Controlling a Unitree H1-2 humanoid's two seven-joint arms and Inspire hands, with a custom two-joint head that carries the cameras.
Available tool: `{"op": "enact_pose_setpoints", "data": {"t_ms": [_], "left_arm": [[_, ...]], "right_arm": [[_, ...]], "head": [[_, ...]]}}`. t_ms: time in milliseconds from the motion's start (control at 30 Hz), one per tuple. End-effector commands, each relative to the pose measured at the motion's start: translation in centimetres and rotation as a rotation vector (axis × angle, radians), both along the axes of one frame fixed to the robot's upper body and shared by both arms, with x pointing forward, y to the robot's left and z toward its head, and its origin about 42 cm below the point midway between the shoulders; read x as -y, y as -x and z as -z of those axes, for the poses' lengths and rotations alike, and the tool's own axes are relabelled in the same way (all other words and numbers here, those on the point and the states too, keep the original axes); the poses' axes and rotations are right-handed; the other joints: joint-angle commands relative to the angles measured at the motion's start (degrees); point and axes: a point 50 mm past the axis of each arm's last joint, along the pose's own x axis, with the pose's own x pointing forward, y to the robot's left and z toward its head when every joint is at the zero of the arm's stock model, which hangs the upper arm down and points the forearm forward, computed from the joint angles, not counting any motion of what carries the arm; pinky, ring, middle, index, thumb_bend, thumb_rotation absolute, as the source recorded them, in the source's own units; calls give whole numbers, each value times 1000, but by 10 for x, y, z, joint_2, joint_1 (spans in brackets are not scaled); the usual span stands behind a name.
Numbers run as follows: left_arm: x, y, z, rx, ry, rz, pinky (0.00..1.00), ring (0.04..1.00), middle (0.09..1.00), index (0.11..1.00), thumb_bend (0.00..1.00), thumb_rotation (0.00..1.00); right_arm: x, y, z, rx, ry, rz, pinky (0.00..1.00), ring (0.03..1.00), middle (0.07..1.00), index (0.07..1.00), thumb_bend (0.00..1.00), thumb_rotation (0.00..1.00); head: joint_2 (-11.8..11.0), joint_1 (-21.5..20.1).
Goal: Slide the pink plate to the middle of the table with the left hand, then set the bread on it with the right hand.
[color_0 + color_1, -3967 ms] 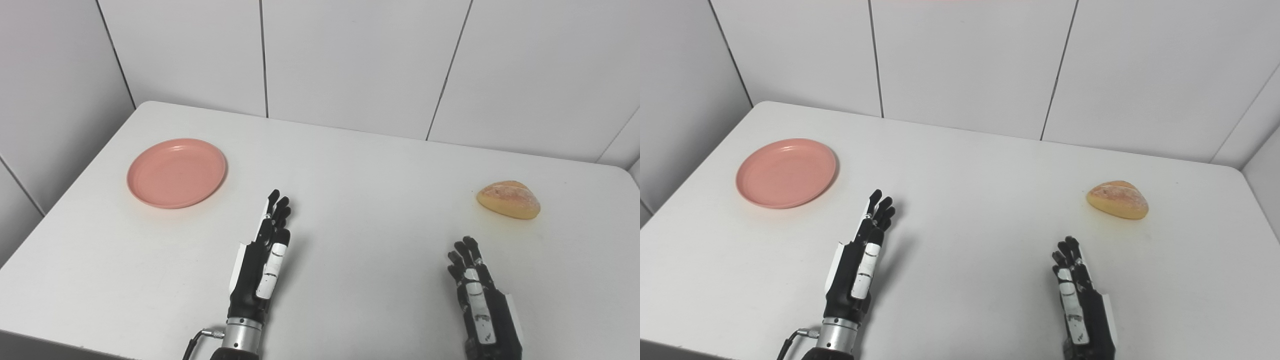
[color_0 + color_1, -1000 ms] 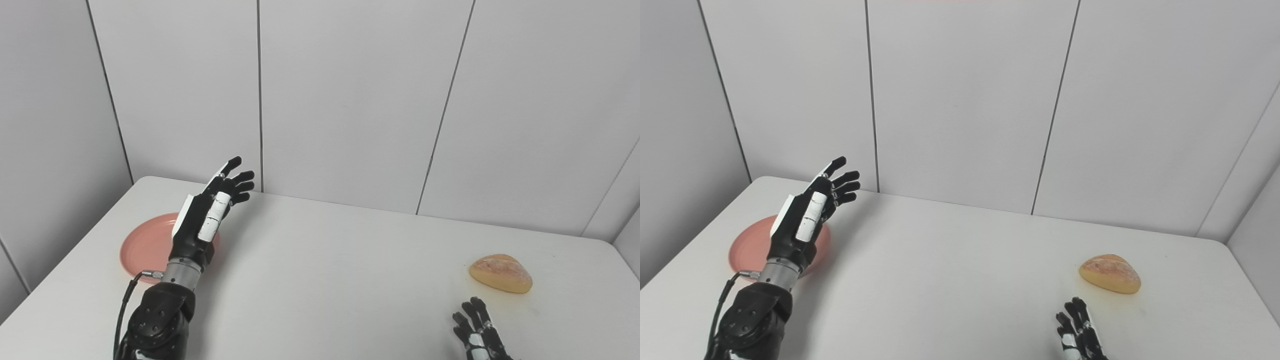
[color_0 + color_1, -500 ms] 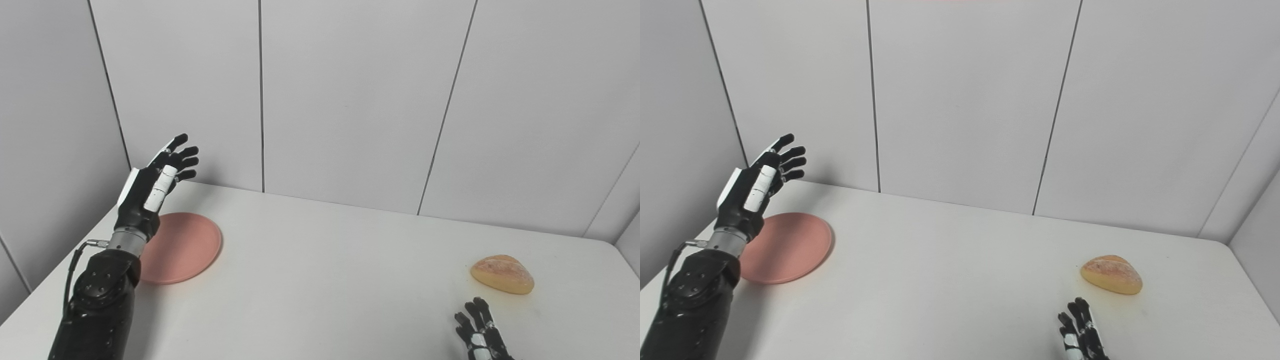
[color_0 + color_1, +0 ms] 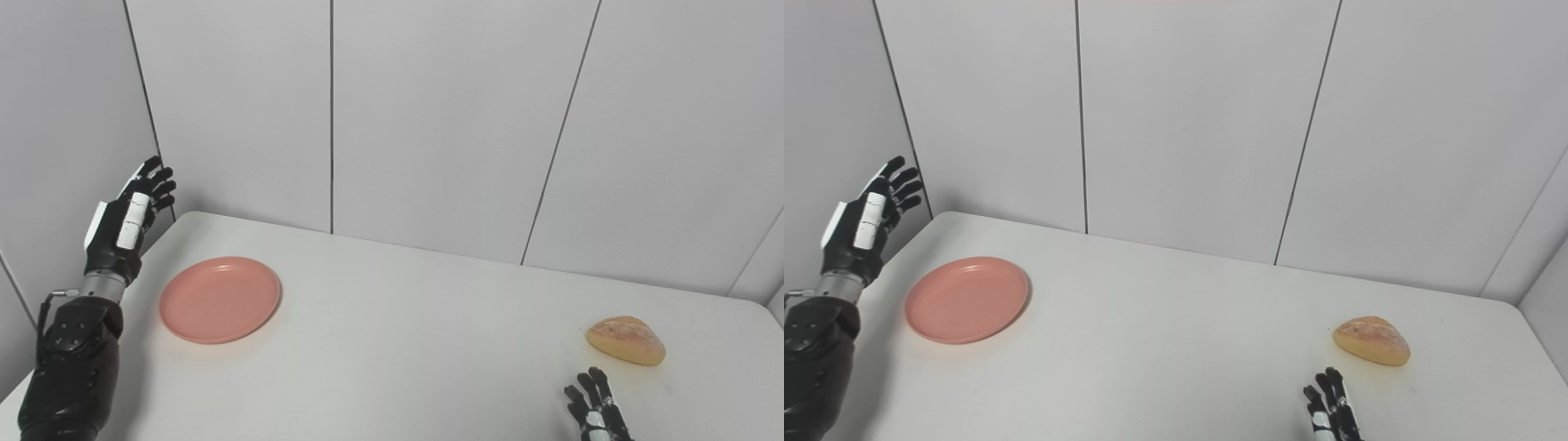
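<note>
The pink plate (image 4: 220,299) lies flat on the left part of the white table (image 4: 416,343). My left hand (image 4: 125,220) is raised in the air to the left of the plate, above the table's left edge, open with fingers spread and holding nothing. The bread (image 4: 625,340), a golden-brown roll, lies at the right side of the table. My right hand (image 4: 593,409) is at the bottom edge, just in front of the bread, open, fingers pointing up; only its fingers show. The plate also shows in the right eye view (image 4: 966,299), as does the bread (image 4: 1371,340).
Grey wall panels (image 4: 429,122) stand close behind the table and along its left side, right beside my raised left hand. The table's left edge runs under my left forearm (image 4: 70,361).
My left hand has swung leftward from above the plate to beyond its left side, uncovering the plate. The view has shifted slightly. The plate, bread and right hand have stayed put.
</note>
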Motion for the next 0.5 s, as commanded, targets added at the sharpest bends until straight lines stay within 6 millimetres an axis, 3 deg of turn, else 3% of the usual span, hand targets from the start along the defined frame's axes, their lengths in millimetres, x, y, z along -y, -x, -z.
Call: {"op": "enact_pose_setpoints", "data": {"t_ms": [0,467], "left_arm": [[-6,-5,-33,106,-49,-11,872,884,899,899,864,893],[-22,-2,7,52,13,-93,793,886,918,961,827,865]], "right_arm": [[7,7,25,-96,9,4,973,922,956,963,646,778],[13,13,23,-108,14,9,974,919,953,960,652,770]], "head": [[1,0],[15,-1]]}}
